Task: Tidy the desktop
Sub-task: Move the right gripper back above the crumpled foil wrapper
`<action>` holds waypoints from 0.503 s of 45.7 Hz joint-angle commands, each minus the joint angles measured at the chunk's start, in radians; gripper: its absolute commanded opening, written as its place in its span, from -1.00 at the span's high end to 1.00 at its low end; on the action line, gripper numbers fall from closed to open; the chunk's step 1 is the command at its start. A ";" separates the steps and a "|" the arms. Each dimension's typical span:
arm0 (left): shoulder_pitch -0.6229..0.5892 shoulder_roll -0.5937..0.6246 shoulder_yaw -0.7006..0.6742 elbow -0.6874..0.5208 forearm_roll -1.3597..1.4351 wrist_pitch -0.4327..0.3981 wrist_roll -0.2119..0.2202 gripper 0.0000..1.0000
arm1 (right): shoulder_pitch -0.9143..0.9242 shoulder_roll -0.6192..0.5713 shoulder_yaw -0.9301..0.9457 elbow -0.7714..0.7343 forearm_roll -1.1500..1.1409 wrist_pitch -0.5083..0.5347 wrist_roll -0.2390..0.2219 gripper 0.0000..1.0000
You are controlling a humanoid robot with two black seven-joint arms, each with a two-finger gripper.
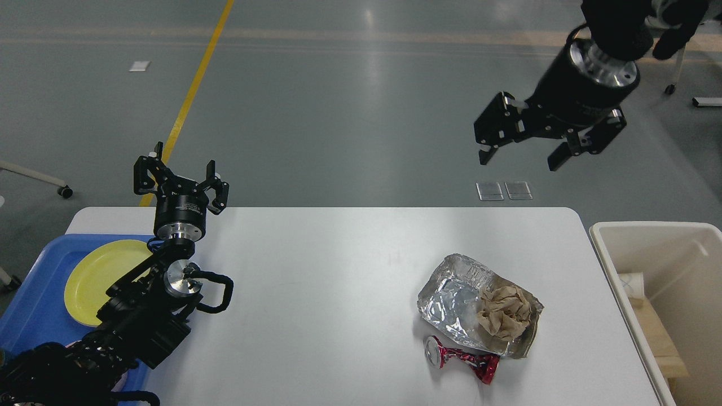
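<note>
The white desktop (316,293) fills the lower middle of the head view. On its right part lies a crumpled foil tray (457,296) with a wad of brown paper (503,312) in it. A crushed red can (462,359) lies just in front of the foil. My right gripper (522,158) is open and empty, held high above and beyond the table's far right edge. My left gripper (180,175) is open and empty, pointing level forward over the table's far left corner, above the yellow plate (101,276).
A blue plastic tray (34,304) at the left edge holds the yellow plate. A cream-coloured bin (660,237) stands off the right edge with paper and a wooden piece inside. Grey floor with a yellow line lies beyond.
</note>
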 commanded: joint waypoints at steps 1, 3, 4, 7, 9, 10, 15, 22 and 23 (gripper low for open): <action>0.000 0.000 0.000 0.000 0.000 0.000 0.000 -1.00 | 0.157 0.018 0.048 0.066 0.104 0.000 0.001 -1.00; 0.000 0.000 0.000 0.000 0.000 0.000 0.000 -1.00 | 0.197 0.027 0.057 0.077 0.130 0.000 0.001 -1.00; 0.000 0.000 0.000 0.000 0.000 0.000 0.000 -1.00 | 0.212 0.033 0.061 0.083 0.139 0.000 0.002 -1.00; 0.000 0.000 0.000 0.000 0.000 0.000 0.000 -1.00 | 0.246 0.047 0.077 0.101 0.164 0.000 0.002 -1.00; 0.000 0.000 0.000 0.000 0.000 0.000 0.000 -1.00 | 0.258 0.052 0.081 0.112 0.173 0.000 0.002 -1.00; 0.000 0.000 0.000 0.000 0.000 0.000 0.000 -1.00 | 0.260 0.055 0.081 0.115 0.173 0.000 0.002 -1.00; 0.000 0.000 0.000 0.000 0.000 0.000 0.000 -1.00 | 0.235 0.080 0.065 0.113 0.158 0.000 0.002 -1.00; 0.000 0.000 0.000 0.000 0.000 0.000 0.000 -1.00 | 0.053 0.095 0.006 0.075 0.049 0.000 0.001 -1.00; 0.000 0.000 0.000 0.000 0.000 0.000 0.000 -1.00 | 0.025 0.095 -0.003 0.070 0.031 0.000 0.001 -1.00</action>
